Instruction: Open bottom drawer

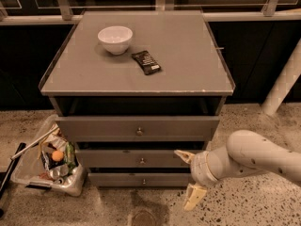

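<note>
The grey cabinet (pixel 141 74) has three flat-front drawers. The bottom drawer (pixel 122 179) is the lowest front, with a tiny metal knob (pixel 143 181) at its centre; it sits shut or nearly shut. The middle drawer (pixel 117 158) and the top drawer (pixel 103 127) lie above it. My gripper (pixel 189 178) is at the lower right, in front of the cabinet's right side, level with the middle and bottom drawers. Its two pale fingers (pixel 194 197) are spread wide apart and hold nothing. It is to the right of the knob and does not touch it.
A white bowl (pixel 115 39) and a dark snack packet (pixel 146 62) lie on the cabinet top. A clear bin of rubbish (pixel 47 161) stands on the floor at the cabinet's left. A white post (pixel 282 86) rises at the right. The floor is speckled stone.
</note>
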Robot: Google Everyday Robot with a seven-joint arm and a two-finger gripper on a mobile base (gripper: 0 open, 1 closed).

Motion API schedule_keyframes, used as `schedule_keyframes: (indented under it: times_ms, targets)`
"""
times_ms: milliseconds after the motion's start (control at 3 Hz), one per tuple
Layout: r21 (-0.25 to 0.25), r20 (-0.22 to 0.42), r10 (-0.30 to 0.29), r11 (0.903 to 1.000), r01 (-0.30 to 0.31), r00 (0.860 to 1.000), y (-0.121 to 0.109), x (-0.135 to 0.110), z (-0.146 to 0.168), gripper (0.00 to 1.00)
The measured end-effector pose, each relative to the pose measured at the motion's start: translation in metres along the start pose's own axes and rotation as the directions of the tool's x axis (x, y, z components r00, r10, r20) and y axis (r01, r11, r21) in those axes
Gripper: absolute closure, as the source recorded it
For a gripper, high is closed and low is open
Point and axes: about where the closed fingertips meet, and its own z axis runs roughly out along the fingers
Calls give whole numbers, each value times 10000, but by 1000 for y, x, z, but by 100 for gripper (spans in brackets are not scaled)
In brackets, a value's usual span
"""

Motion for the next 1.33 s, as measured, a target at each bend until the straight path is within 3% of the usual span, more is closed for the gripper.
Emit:
schedule_keyframes:
  times_ms: [667, 1333]
  targets:
    - [195, -182, 308, 9993, -304, 9994, 4, 40, 54, 0]
    - [536, -591, 782, 9957, -751, 9952, -13, 95, 100, 0]
